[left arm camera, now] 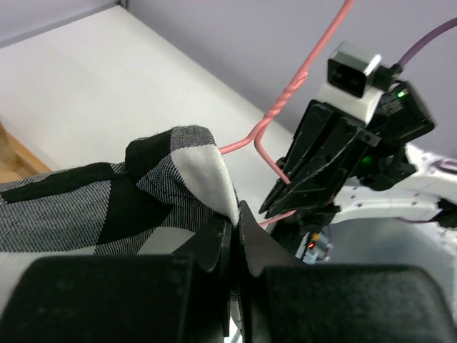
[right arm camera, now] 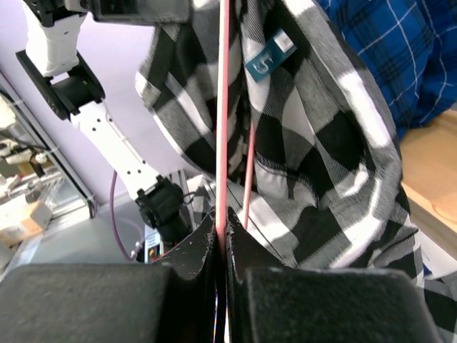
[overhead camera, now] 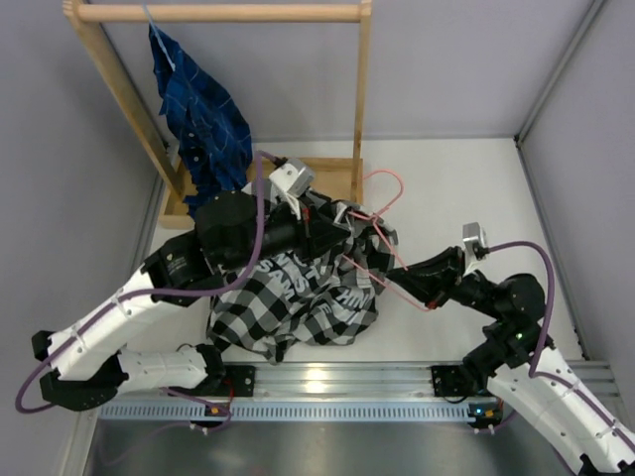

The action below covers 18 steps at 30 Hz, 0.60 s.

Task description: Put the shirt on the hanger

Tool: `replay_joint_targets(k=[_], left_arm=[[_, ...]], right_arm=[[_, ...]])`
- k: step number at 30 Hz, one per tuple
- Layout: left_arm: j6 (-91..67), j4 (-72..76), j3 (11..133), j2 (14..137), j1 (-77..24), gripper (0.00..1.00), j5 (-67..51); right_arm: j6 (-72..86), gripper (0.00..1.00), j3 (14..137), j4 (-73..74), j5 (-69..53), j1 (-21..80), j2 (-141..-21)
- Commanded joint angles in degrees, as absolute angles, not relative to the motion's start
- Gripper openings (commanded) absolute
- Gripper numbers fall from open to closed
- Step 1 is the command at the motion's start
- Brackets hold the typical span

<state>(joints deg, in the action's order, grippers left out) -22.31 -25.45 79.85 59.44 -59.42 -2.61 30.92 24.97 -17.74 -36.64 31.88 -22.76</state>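
The black-and-white checked shirt (overhead camera: 298,297) lies bunched on the table, its upper edge lifted. My left gripper (overhead camera: 335,224) is shut on a fold of the shirt (left arm camera: 193,161) and holds it up; its closed tips show in the left wrist view (left arm camera: 237,214). The pink wire hanger (overhead camera: 395,193) stands tilted beside the shirt, its hook up and away from me. My right gripper (overhead camera: 395,284) is shut on the hanger's wire (right arm camera: 223,107), its tips (right arm camera: 221,220) clamped on it. In the right wrist view the hanger's wires run up across the checked shirt (right arm camera: 321,150).
A wooden clothes rack (overhead camera: 218,13) stands at the back left, its base board (overhead camera: 337,177) just behind the shirt. A dark blue plaid shirt (overhead camera: 203,119) hangs from it on a pale blue hanger (overhead camera: 157,28). A metal rail (overhead camera: 337,382) runs along the near edge.
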Motion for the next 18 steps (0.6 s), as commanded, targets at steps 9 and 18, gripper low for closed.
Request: replay_joint_targets(k=[9,18], left_arm=[[-5.48,-36.04,94.56,63.55,-59.85,0.98,-15.3],[13.43,-33.48,99.65,63.09,-59.77,0.98,10.87]], right_arm=[[34.45,0.0,20.32,-42.17,-32.26,32.17,-27.77],[35.51,0.0,14.94,-47.9,-30.32,32.17,-26.46]])
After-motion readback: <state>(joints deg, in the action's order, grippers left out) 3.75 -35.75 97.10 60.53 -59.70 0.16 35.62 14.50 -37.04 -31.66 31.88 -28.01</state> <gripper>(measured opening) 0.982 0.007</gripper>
